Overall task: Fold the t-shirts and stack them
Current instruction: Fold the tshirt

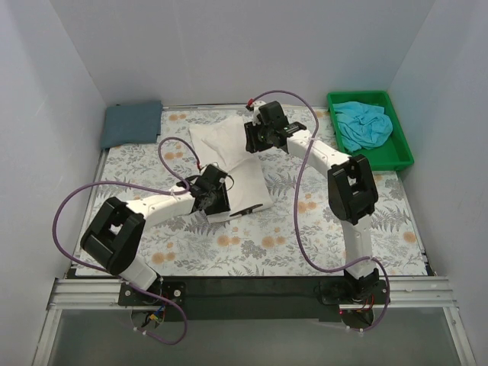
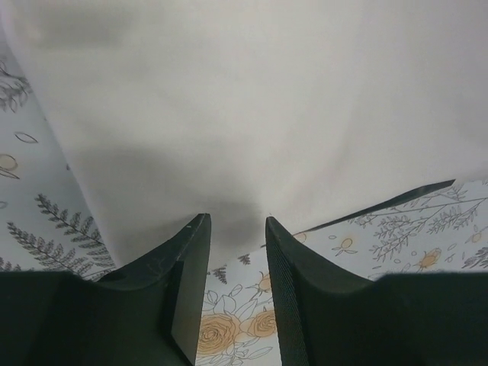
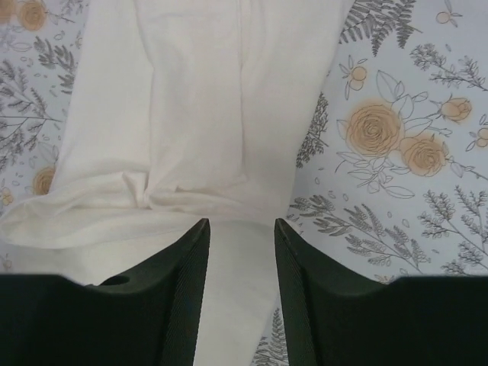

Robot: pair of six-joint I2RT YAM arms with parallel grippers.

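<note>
Progress looks about a third done. The slate blue-grey shirt (image 1: 131, 122) lies folded flat, well off to the far left of the cream-white shirt (image 1: 225, 149). The cream-white shirt sits mid-fold on the floral cover (image 1: 305, 229) and probably needs more folds before stacking. The turquoise shirt (image 1: 364, 124) lies crumpled in the green bin (image 1: 387, 155), well to the right of the cream-white shirt and apparently not yet handled. The left arm reaches low to that shirt's near edge. The left gripper (image 2: 237, 223) is parted and empty, with its tips just short of the hem. The right arm bends over the shirt's far edge. The right gripper (image 3: 241, 225) hangs over the cloth, spread and pinching nothing.
</note>
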